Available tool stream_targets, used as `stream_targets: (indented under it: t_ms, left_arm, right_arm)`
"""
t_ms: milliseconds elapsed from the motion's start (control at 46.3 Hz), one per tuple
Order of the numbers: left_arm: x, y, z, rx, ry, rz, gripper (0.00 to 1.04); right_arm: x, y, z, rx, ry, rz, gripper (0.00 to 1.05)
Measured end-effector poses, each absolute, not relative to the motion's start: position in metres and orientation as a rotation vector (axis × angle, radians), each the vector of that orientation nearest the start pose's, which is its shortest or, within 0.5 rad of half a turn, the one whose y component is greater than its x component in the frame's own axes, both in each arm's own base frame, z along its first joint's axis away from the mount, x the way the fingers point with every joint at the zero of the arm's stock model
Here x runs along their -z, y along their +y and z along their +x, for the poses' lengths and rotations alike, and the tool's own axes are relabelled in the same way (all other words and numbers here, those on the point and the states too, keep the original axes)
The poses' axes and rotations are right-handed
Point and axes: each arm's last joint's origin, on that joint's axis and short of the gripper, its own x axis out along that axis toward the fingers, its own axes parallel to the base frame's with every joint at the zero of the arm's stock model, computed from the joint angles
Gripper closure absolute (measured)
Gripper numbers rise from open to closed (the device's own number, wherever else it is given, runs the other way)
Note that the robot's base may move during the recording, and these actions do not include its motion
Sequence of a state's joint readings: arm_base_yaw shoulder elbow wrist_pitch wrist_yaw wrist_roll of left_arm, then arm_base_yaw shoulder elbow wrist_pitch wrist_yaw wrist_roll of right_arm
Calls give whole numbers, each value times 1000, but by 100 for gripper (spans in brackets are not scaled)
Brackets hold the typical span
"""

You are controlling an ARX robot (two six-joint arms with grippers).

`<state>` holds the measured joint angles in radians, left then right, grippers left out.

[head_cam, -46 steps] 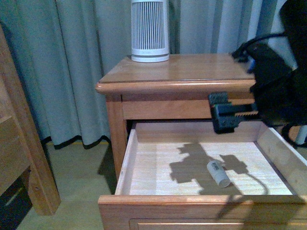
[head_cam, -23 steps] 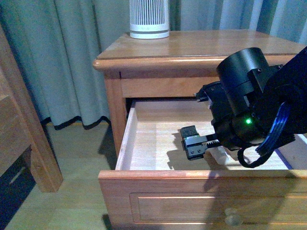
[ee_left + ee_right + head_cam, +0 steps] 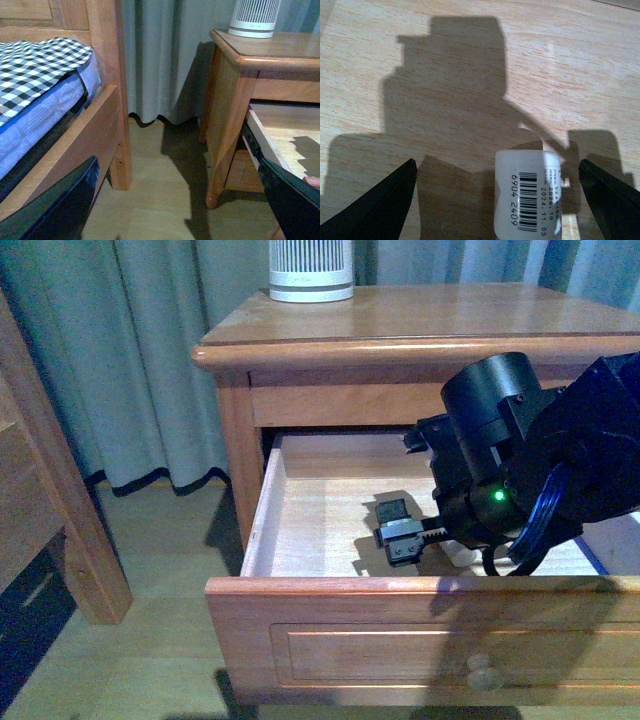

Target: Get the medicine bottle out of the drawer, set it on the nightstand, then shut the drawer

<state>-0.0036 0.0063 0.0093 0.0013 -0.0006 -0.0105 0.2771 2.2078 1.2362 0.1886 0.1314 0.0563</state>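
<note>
White medicine bottle [image 3: 527, 196] lay on the pale floor of the open drawer [image 3: 262, 525], untouched between the wide-spread fingers of the right gripper [image 3: 398, 531].

The nightstand [image 3: 420, 325] stands on a pale wooden floor [image 3: 160, 650]. A white ribbed appliance [image 3: 311, 270] stands on its flat top, toward the back and nearer the left edge. The drawer [image 3: 320, 530] is pulled out. On its pale bare-wood bottom a small white medicine bottle [image 3: 527, 195] lies on its side, barcode label up, in shadow. A wooden bed frame [image 3: 112, 100] stands on the same floor, apart from the nightstand, and carries a mattress with a checked cover [image 3: 35, 65].
</note>
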Motion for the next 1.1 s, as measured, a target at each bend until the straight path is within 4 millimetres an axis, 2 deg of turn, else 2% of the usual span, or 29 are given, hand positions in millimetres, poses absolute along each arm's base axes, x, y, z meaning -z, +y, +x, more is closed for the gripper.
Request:
stream_targets:
  t_ms: [22,195,346,432,519,605,670,735,886,994,1059,1102]
  left_arm:
    - [-166,0,98,3,-4,-10,6]
    - [-166,0,98,3,-4,-10,6]
    - [-166,0,98,3,-4,-10,6]
    - [-166,0,98,3,-4,-11,6]
    - [-166,0,98,3,-4,-10,6]
    - [-166,0,98,3,-4,-10,6]
    - [-166,0,98,3,-4,-10,6]
    - [-166,0,98,3,-4,-10,6]
    - [-166,0,98,3,-4,-11,6]
    - [-166,0,98,3,-4,-10,6]
    - [-166,0,98,3,-4,-10,6]
    - [-166,0,98,3,-4,-10,6]
  right_arm:
    - [-78,113,418,-113,772,-104,23]
    - [-77,107,420,-99,775,-93,45]
    - [-75,98,420,-93,780,-80,72]
    - [-77,97,416,-100,779,-75,75]
    - [-88,98,404,-148,776,-52,75]
    - [-125,105,393,-208,706,-29,75]
    - [-170,112,386,-255,604,-14,75]
    - [-205,116,380,-286,524,-3,75]
    - [-260,117,384,-297,385,10,75]
    - [-294,113,399,-263,293,5,75]
    - [-311,108,422,-218,260,-8,75]
    - [-315,106,438,-188,258,-19,75]
